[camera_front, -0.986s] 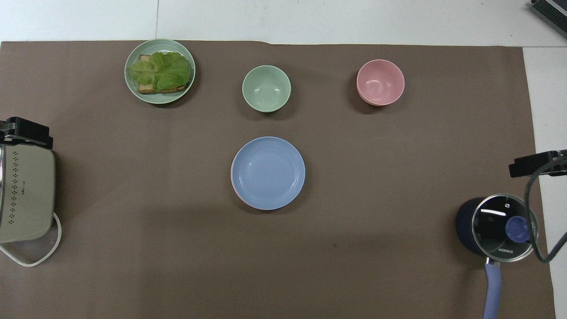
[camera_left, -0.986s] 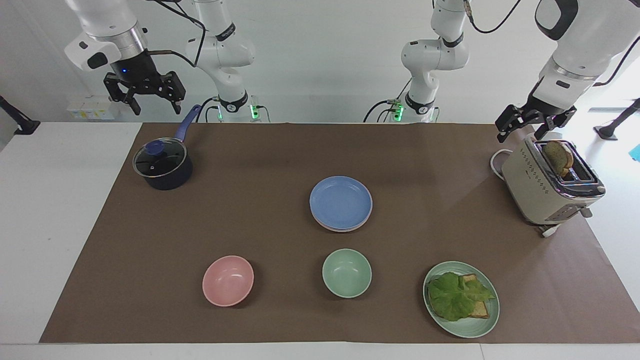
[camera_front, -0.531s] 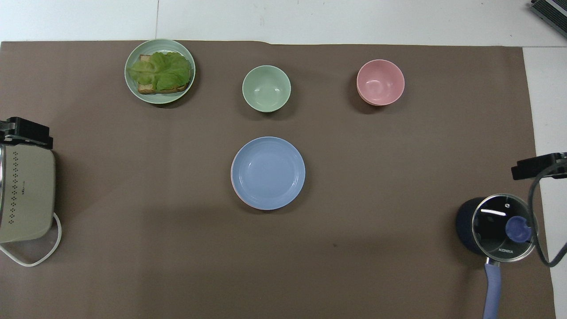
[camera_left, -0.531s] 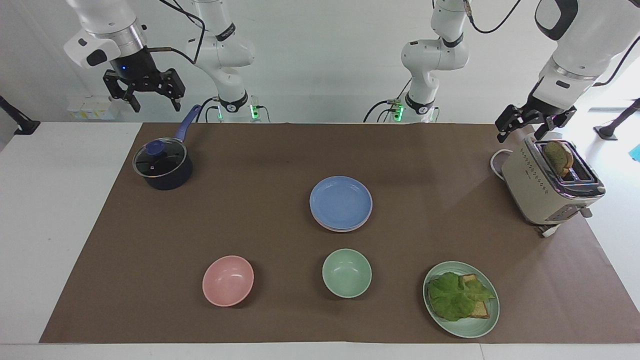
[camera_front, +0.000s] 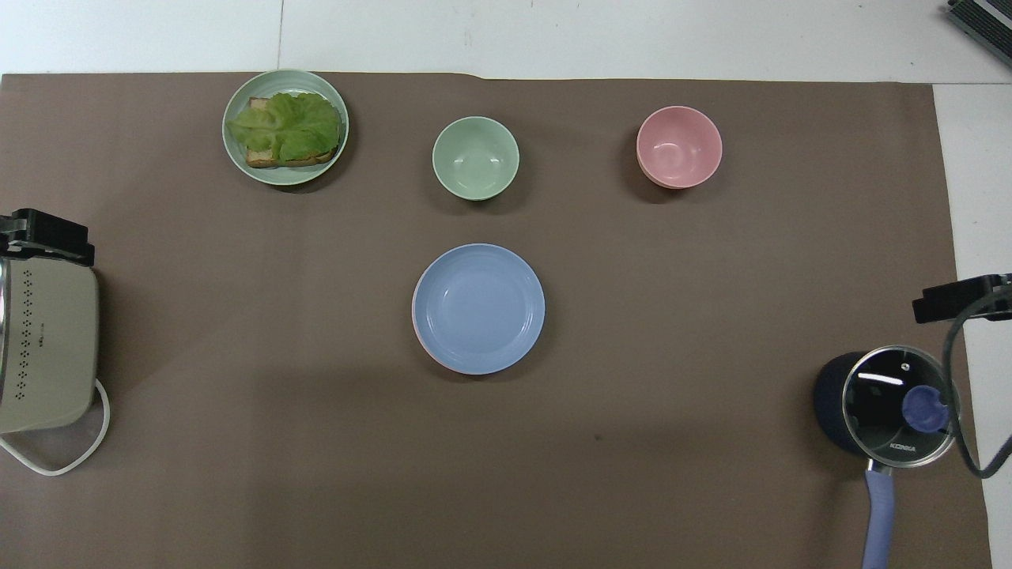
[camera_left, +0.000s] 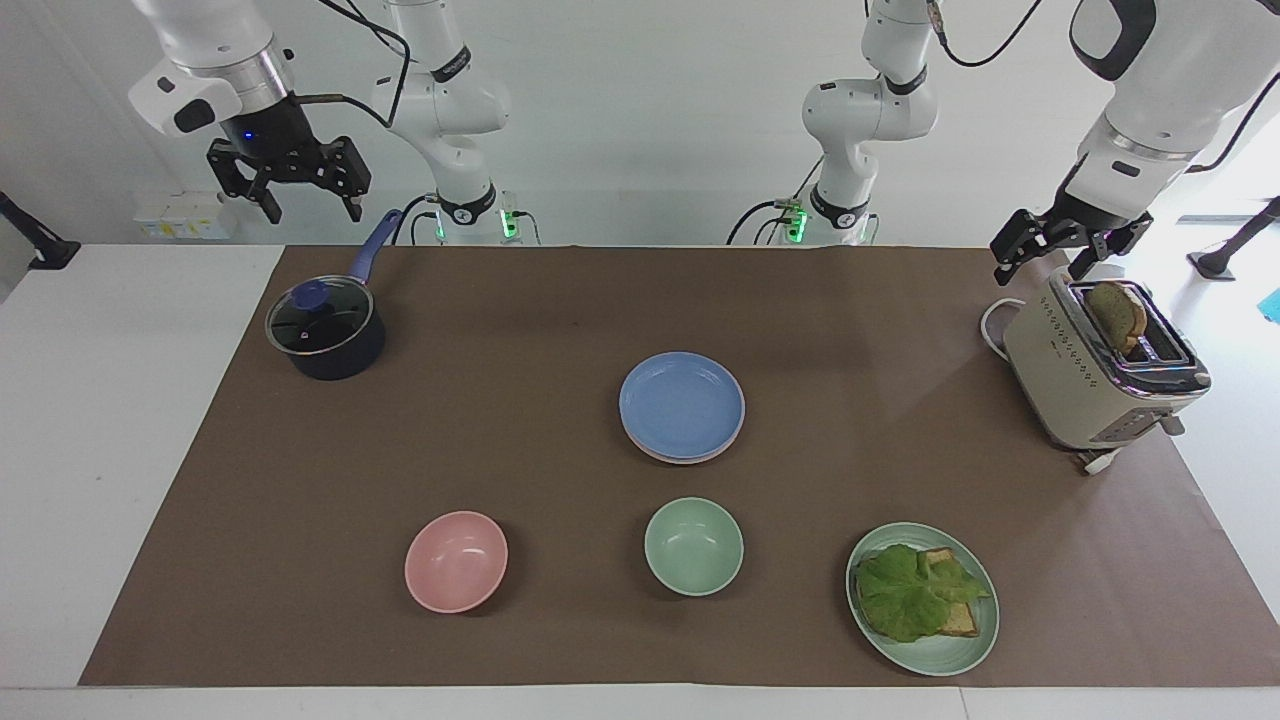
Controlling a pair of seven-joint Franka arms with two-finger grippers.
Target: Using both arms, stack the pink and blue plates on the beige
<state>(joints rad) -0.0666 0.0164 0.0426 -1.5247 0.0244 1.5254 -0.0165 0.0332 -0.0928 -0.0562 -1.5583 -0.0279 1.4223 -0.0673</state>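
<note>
Brown mat [camera_left: 560,300] covers most of the white table [camera_left: 120,400]; everything below sits on it.

Toaster [camera_left: 1095,375], beige, at my left arm's end of the table, a slice of bread [camera_left: 1118,312] standing in its slot; my left gripper [camera_left: 1050,262] hangs high over the toaster's end away from the robots, fingers spread wide, nothing in them; only its black tip shows from overhead [camera_front: 47,235].

Dark saucepan [camera_left: 325,335] with glass lid and blue handle at my right arm's end; my right gripper [camera_left: 305,210] is up in the air over the mat's right-arm end, away from the pan handle, fingers wide apart, nothing held.

Plate stack at mid-table: blue plate [camera_left: 682,405] on top; pink plate [camera_left: 668,454] showing only as a thin rim under it; the edge lowest in the stack is too thin for me to tell a beige plate; from overhead only the blue plate [camera_front: 478,308] and a sliver of pink show.

Mint-green plate [camera_left: 950,655] with lettuce [camera_left: 915,590] over toast [camera_left: 960,620], farther from the robots than the stack, toward my left arm's end.

Pink bowl [camera_left: 456,561] and green bowl [camera_left: 694,546], also farther from the robots than the stack; green one nearly in line with the stack, pink one toward my right arm's end; both apart from the plates.
</note>
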